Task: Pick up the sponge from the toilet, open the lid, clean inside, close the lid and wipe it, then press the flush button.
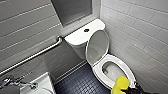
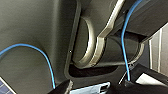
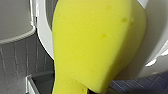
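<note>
Sponge (image 3: 97,45) is clamped in the right gripper (image 1: 131,90), just over the front rim of the toilet (image 1: 98,72). Lid (image 1: 98,46) stands raised, beyond the gripper. Judged step: cleaning inside. Next move would call for lowering the sponge forward into the bowl.

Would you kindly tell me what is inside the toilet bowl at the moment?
With the lid raised, the bowl shows white ceramic, shadowed toward its bottom. The sponge covers its near edge, so that part is hidden.
</note>
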`<state>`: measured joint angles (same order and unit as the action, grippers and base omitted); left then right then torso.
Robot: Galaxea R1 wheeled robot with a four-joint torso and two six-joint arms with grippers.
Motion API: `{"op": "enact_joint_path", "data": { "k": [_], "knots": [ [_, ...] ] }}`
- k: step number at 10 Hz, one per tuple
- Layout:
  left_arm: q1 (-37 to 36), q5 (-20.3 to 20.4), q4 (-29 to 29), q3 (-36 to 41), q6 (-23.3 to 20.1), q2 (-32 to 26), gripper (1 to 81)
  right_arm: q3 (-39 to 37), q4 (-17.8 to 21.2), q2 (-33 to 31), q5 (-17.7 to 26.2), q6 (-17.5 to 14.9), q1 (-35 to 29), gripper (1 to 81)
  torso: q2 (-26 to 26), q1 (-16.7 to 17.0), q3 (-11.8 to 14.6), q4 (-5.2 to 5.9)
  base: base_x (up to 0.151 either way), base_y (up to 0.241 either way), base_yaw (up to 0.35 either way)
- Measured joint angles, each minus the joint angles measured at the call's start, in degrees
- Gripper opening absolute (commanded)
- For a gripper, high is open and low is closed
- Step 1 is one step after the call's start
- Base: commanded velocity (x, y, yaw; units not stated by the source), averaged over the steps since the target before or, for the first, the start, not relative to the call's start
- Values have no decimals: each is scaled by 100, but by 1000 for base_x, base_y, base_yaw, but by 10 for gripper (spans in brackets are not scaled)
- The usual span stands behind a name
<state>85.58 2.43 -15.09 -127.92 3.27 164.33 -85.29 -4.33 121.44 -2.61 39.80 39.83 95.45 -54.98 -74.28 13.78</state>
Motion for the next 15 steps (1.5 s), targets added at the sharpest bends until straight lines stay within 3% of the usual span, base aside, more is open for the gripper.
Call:
{"op": "enact_joint_path", "data": {
  "k": [5,9,12,15],
  "knots": [
    [26,190,-17,0,0,-5,811,180,-2,-1237,-762,-22,967,10,0,0,0,2,0,0,0],
    [78,232,-39,0,0,-7,811,813,0,-1960,-962,11,870,10,0,0,0,2,0,0,0],
    [83,228,-56,0,0,-5,811,1477,-18,-2031,-592,10,50,10,0,0,0,2,0,0,0],
    [80,234,-59,0,0,-16,811,1385,-46,-1364,346,10,-1029,10,0,0,0,2,0,0,0]
  ]
}}
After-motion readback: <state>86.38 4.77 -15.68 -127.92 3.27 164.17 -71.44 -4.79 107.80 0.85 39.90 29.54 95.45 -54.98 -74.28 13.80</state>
